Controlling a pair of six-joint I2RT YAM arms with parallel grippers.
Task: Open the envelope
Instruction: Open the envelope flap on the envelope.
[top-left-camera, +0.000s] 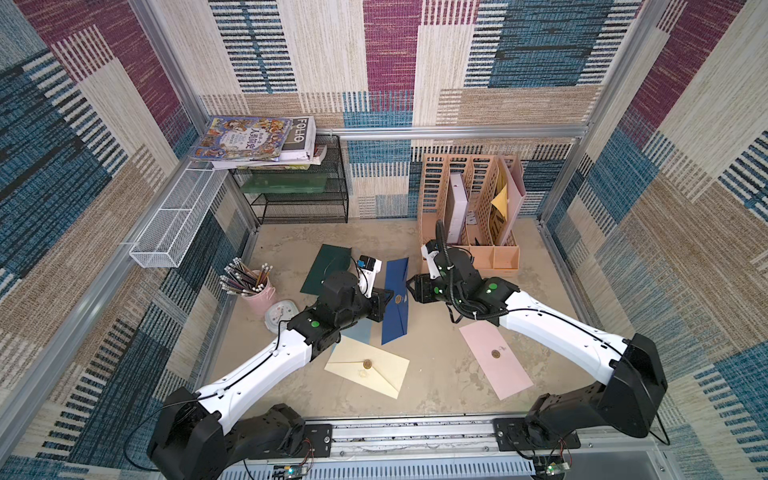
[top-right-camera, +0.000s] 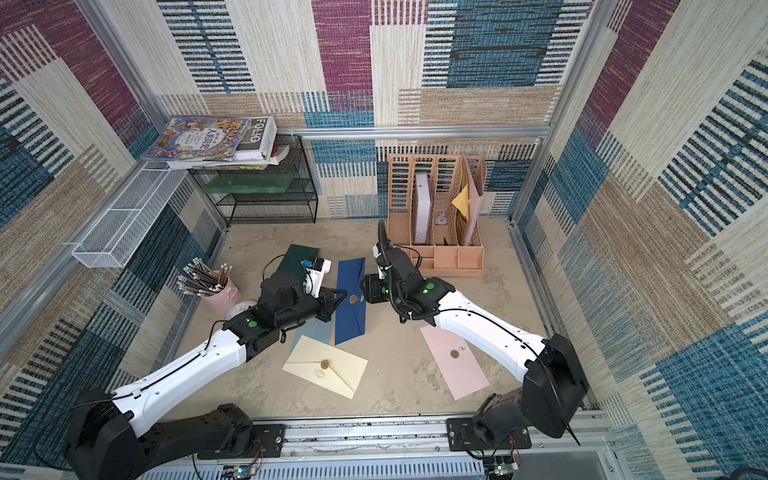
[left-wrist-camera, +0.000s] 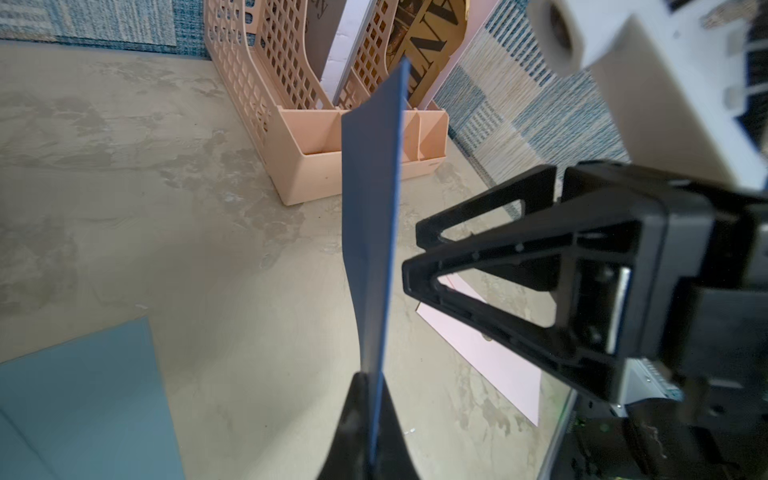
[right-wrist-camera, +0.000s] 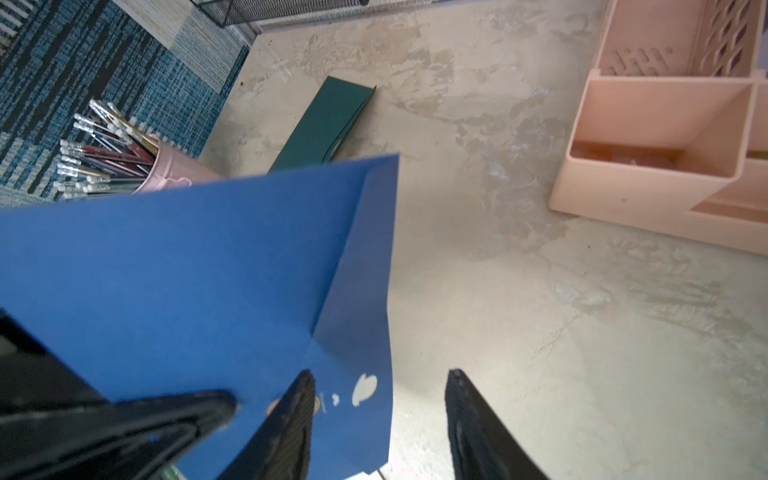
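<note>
1. Your worktop (top-left-camera: 436, 374) is mottled beige, walled in by patchwork carpet panels.
2. The blue envelope (top-left-camera: 395, 307) is at mid-worktop, between your two arms, raised on edge.
3. Your left pincer (left-wrist-camera: 372, 415) is clamped on the envelope's edge.
4. Your right pincer (right-wrist-camera: 380, 419) is parted, both fingers just short of the envelope near its seal (top-left-camera: 398, 299), gripping nothing.
5. Cream (top-left-camera: 370, 372), pink (top-left-camera: 496, 361) and green (top-left-camera: 326, 266) envelopes lie flat nearby.

Patchwork carpet walls (top-left-camera: 390, 62), mottled beige floor (top-left-camera: 436, 374), metal frame rails.
</note>
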